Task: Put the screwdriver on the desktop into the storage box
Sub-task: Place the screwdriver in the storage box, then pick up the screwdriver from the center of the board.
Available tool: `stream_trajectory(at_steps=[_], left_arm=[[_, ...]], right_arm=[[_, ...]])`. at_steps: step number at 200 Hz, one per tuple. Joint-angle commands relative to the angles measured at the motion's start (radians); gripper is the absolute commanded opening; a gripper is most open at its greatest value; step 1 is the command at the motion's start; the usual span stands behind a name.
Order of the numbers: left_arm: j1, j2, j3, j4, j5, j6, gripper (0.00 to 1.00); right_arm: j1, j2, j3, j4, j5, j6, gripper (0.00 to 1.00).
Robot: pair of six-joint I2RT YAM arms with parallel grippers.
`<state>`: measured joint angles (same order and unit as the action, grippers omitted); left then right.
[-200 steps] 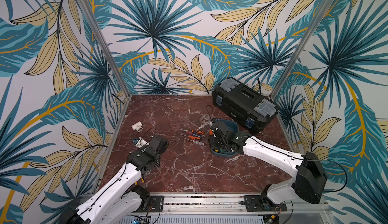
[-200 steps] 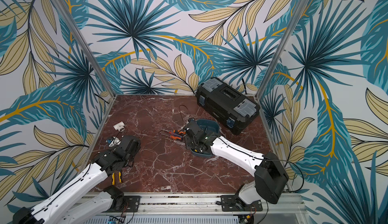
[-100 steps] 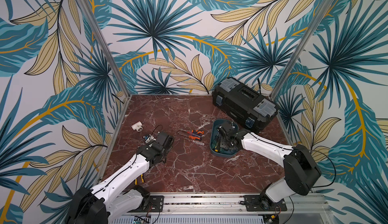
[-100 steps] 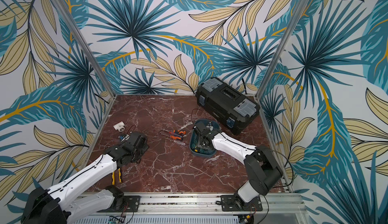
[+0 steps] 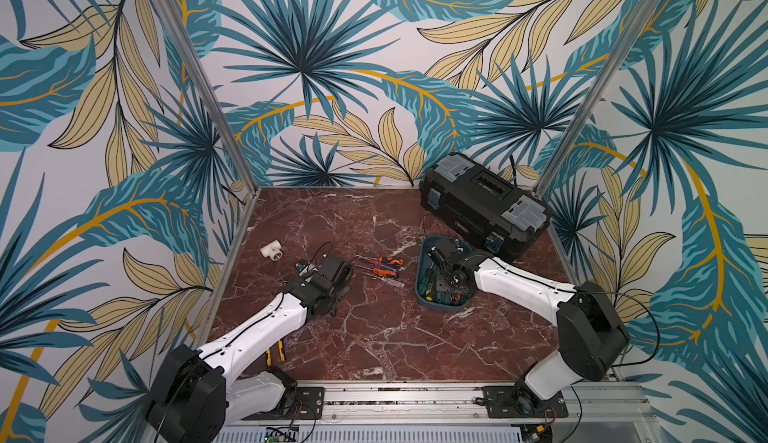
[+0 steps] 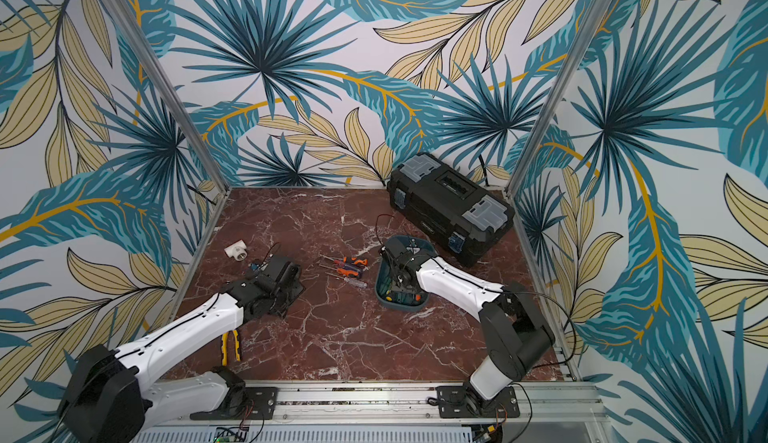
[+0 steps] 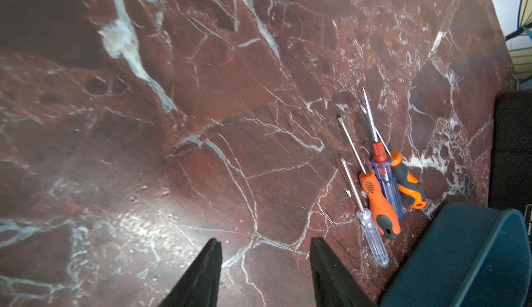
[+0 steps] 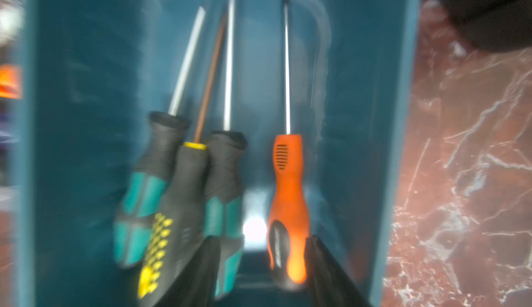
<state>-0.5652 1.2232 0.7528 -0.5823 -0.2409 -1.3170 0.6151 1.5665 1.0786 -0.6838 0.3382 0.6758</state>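
Red-brown marble counter point(image 5: 374, 345), walled in by leaf-print panels, carries a cluster of screwdrivers point(image 5: 380, 265) at mid-depth, just left of the teal storage box point(image 5: 441, 304).

The left pincer point(image 7: 266, 240) hovers over bare counter left of the cluster, jaws apart and empty. The right pincer point(image 8: 262, 238) hangs inside the box with its jaws spread wider than the orange screwdriver point(image 8: 288, 181) lying between them, so I judge that it grips nothing.

These tools look light and rigid. The thin steel shafts would likely slip or roll, so the thick handle is the place to pinch, across its waist. The small clear-handled one point(image 7: 372, 239) lies at the cluster's edge and seems easiest to single out. The rest touch or overlap, so a grab there may drag neighbours.

Both top views give the layout, but the right arm mostly hides the box's inside. Only the right wrist view shows four screwdrivers there, shafts pointing one way. Only the left wrist view resolves the counter cluster into four.
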Motion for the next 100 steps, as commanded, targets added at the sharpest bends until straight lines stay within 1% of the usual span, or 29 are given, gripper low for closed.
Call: stream_trajectory(at_steps=[1,20,40,55,76,100], left_arm=[[-0.084,0.096,0.088,0.104,0.051,-0.026,0.54],[-0.167,0.219,0.168,0.159,0.075,-0.044,0.55],[-0.219,0.333,0.274,0.154,0.082,-0.040,0.58],[-0.237,0.401,0.343,0.127,0.072,-0.048,0.59],[-0.238,0.482,0.419,0.084,0.049,-0.077,0.59],[-0.238,0.572,0.518,0.008,0.035,-0.104,0.59]], right_arm=[[0.000,-0.107,0.030,-0.015,0.044,-0.039,0.53],[0.000,-0.160,0.022,0.007,0.068,-0.056,0.53],[-0.001,-0.192,0.002,0.014,0.079,-0.051,0.53],[0.000,-0.213,-0.025,0.015,0.075,-0.036,0.53],[-0.001,-0.256,-0.063,0.017,0.067,-0.006,0.53],[0.000,-0.297,-0.092,0.017,0.081,-0.006,0.53]])
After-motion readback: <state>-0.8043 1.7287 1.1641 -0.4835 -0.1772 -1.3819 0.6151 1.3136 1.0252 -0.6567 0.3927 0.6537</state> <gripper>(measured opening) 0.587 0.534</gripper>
